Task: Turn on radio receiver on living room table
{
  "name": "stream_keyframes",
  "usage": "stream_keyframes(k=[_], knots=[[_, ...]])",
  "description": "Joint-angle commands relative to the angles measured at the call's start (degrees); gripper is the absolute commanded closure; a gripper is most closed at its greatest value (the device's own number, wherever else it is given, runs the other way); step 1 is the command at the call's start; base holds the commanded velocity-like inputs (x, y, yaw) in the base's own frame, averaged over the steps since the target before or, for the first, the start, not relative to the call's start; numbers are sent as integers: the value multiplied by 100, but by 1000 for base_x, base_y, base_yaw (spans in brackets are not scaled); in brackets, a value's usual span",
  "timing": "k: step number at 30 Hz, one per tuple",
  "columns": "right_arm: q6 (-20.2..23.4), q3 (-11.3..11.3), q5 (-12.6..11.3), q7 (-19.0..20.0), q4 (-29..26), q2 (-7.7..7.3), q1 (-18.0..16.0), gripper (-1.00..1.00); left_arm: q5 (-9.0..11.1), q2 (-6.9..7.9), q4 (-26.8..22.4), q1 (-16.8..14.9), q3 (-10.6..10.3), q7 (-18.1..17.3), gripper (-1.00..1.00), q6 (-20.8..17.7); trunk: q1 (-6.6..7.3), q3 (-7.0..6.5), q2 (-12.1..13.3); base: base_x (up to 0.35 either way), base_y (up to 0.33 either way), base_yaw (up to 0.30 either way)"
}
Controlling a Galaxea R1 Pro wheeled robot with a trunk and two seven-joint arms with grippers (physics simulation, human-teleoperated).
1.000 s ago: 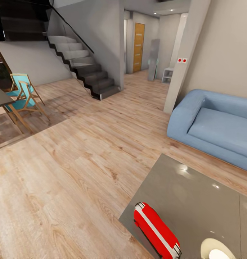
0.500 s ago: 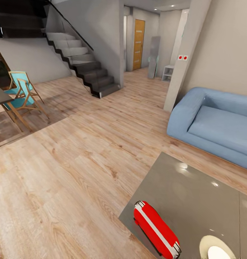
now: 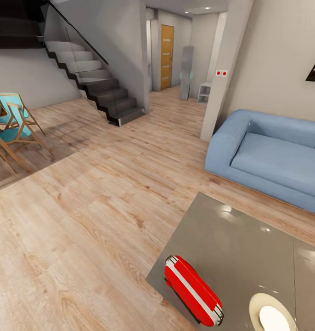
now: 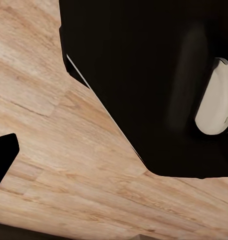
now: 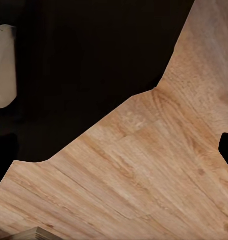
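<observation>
While the red radio [image 3: 193,290] lies on the glossy bench [image 3: 240,248] near its corner, beside a pale dish [image 3: 272,315], no gripper is close to it yet; whether either gripper is spread I cannot tell. Approach underway, switching-on remains.

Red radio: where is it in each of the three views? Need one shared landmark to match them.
Head view: the red radio lies on the table, near its front-left corner, at the picture's bottom centre.
Left wrist view: not in it.
Right wrist view: not in it.
Shared landmark: the light wood plank floor, seen in the left wrist view and the right wrist view too.
</observation>
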State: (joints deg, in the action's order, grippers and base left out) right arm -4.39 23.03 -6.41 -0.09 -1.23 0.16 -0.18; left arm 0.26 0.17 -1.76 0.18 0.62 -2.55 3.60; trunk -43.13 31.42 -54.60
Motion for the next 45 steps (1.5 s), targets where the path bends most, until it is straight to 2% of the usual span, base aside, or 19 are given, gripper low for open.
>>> stream_keyframes(k=[1, 8, 27, 45], knots=[[2, 0, 0, 0, 0, 1, 0, -100, 0, -1, 0, 0, 0, 0, -100, 0, 0, 0, 0, 0, 0, -6], [0, 4, 2, 0, 0, -11, 0, -100, 0, -3, 0, 0, 0, 0, -100, 0, 0, 12, 0, 0, 0, -2], [0, 9, -1, 0, 0, -24, 0, -100, 0, 0, 0, 0, 0, 0, -100, 0, 0, 182, 0, 0, 0, -2], [0, 0, -1, 0, 0, -7, 0, -100, 0, -2, 0, 0, 0, 0, -100, 0, 0, 300, 0, 0, 0, -193]])
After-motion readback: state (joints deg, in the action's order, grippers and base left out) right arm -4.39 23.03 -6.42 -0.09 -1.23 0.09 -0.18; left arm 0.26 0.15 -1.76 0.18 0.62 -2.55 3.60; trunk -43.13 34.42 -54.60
